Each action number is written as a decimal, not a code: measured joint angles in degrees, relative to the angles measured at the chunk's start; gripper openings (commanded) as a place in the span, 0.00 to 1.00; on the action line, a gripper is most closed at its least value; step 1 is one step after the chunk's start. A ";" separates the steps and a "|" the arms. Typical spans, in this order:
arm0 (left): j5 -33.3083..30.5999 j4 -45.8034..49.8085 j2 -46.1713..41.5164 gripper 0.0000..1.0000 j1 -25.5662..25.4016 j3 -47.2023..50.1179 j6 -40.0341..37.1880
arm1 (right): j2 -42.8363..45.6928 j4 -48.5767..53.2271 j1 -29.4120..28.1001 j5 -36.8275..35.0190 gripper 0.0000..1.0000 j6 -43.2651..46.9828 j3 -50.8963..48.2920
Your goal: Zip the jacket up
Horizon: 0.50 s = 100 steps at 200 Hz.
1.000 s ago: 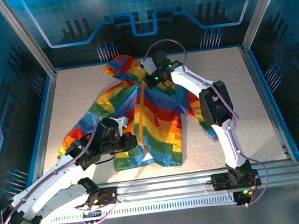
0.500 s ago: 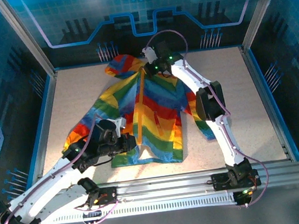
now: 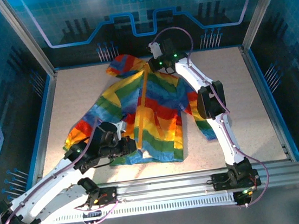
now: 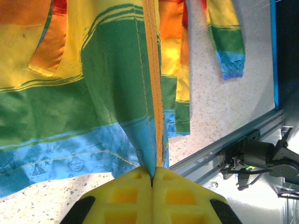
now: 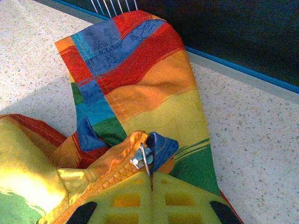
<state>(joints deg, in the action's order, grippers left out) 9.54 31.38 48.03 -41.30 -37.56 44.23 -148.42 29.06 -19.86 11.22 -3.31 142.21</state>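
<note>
The rainbow-striped jacket (image 3: 154, 108) lies spread on the speckled table, hood (image 3: 123, 66) toward the back. Its orange zipper (image 3: 143, 102) runs closed in a straight line from hem to collar. My left gripper (image 3: 127, 145) is shut on the jacket's bottom hem beside the zipper (image 4: 153, 116), with the blue hem fabric (image 4: 140, 154) pinched between the yellow pads. At the collar my right gripper (image 3: 154, 62) is shut on the metal zipper pull (image 5: 145, 158), which sticks up between its pads, with the hood (image 5: 135, 70) lying beyond.
The table's blue-edged back wall (image 5: 243, 70) is close behind the hood. An aluminium rail (image 4: 224, 140) runs along the near edge, just past the hem. The right sleeve (image 3: 205, 121) lies under the right arm, and the left sleeve (image 3: 78, 134) lies beside the left arm.
My right gripper has drawn the zipper pull toward the back, up to the collar, and the zipper has closed and straightened. The left gripper has kept its hold at the hem.
</note>
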 measured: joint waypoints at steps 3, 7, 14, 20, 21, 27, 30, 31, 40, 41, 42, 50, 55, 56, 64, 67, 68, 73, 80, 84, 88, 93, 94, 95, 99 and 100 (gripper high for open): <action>0.07 -0.11 0.13 0.00 0.00 0.22 0.07 | 0.00 0.00 0.00 0.02 0.00 -0.07 0.00; 0.15 -0.28 0.37 0.00 0.00 0.55 0.20 | 0.00 -0.02 0.00 0.02 0.00 -0.15 0.00; 0.22 -0.57 0.70 0.00 0.00 1.03 0.50 | -0.02 0.00 0.00 0.02 0.00 -0.20 0.00; 0.28 -0.87 0.94 0.00 0.00 1.42 0.61 | -0.02 0.00 0.00 0.02 0.00 -0.20 0.00; 0.28 -0.90 0.96 0.00 0.00 1.46 0.70 | -0.02 0.00 0.00 0.02 0.00 -0.22 0.00; 0.33 -1.25 1.16 0.00 0.00 1.84 0.79 | -0.02 0.00 0.00 0.04 0.00 -0.20 0.00; 0.33 -1.44 1.25 0.00 0.00 2.08 0.85 | -0.02 0.00 0.00 0.02 0.00 -0.20 0.00; 0.33 -1.53 1.29 0.00 0.00 2.10 0.87 | -0.02 0.00 0.00 0.04 0.00 -0.20 0.00; 0.35 -2.25 1.73 0.00 0.00 2.64 0.92 | -0.04 -0.04 0.00 0.02 0.00 -0.20 0.00; 0.35 -2.40 1.79 0.00 0.00 2.73 0.92 | -0.04 -0.07 0.00 0.02 0.00 -0.20 0.00; 0.35 -2.47 1.81 0.00 0.00 2.78 0.92 | -0.07 -0.07 0.00 0.02 0.00 -0.20 0.00; 0.42 -3.52 2.36 0.00 0.00 3.37 0.92 | -0.11 -0.20 0.00 0.00 0.00 -0.20 0.00; 0.57 -4.37 2.89 0.00 0.00 3.82 0.92 | -0.11 -0.31 0.00 -0.02 0.00 -0.20 0.00; 0.59 -4.46 2.95 0.00 0.02 3.91 0.92 | -0.11 -0.33 0.00 -0.02 0.00 -0.20 0.00; 0.92 -6.01 3.82 0.00 0.28 4.81 0.96 | -0.11 -0.42 0.00 -0.04 0.00 -0.20 0.00; 1.11 -6.71 4.31 0.00 0.44 5.22 1.01 | -0.11 -0.42 0.00 -0.04 0.00 -0.22 0.00; 1.20 -6.84 4.39 0.00 0.48 5.29 1.03 | -0.11 -0.44 0.00 -0.04 0.00 -0.20 0.00; 1.55 -7.82 5.03 0.00 0.76 5.86 1.18 | -0.11 -0.50 0.00 -0.04 0.00 -0.20 0.00; 2.16 -9.11 5.99 0.00 1.25 6.60 1.46 | -0.11 -0.63 0.00 -0.04 0.00 -0.20 0.00; 2.49 -9.84 6.56 0.00 1.53 6.97 1.64 | -0.11 -0.70 0.00 -0.04 0.00 -0.20 0.00; 2.73 -10.45 7.19 0.00 1.79 7.28 1.92 | -0.11 -0.76 0.00 -0.04 0.00 -0.20 0.00; 2.97 -11.08 7.87 0.00 2.05 7.54 2.03 | -0.11 -0.81 0.02 -0.07 0.00 -0.20 0.00; 2.99 -11.15 7.96 0.00 2.10 7.56 2.01 | -0.11 -0.81 0.02 -0.07 0.00 -0.17 0.00; 3.02 -11.17 8.04 0.00 2.14 7.61 2.01 | -0.11 -0.81 0.02 -0.07 0.00 -0.20 0.00; 3.28 -11.47 8.59 0.00 2.32 7.74 2.03 | -0.11 -0.81 0.02 -0.07 0.00 -0.17 0.00; 3.32 -11.58 8.68 0.00 2.36 7.74 2.03 | -0.11 -0.81 0.02 -0.07 0.00 -0.17 0.00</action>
<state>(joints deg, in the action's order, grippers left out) 12.86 19.79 56.71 -38.94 -29.82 46.26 -148.53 28.25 -19.84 11.16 -3.49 142.21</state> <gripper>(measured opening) 0.049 0.065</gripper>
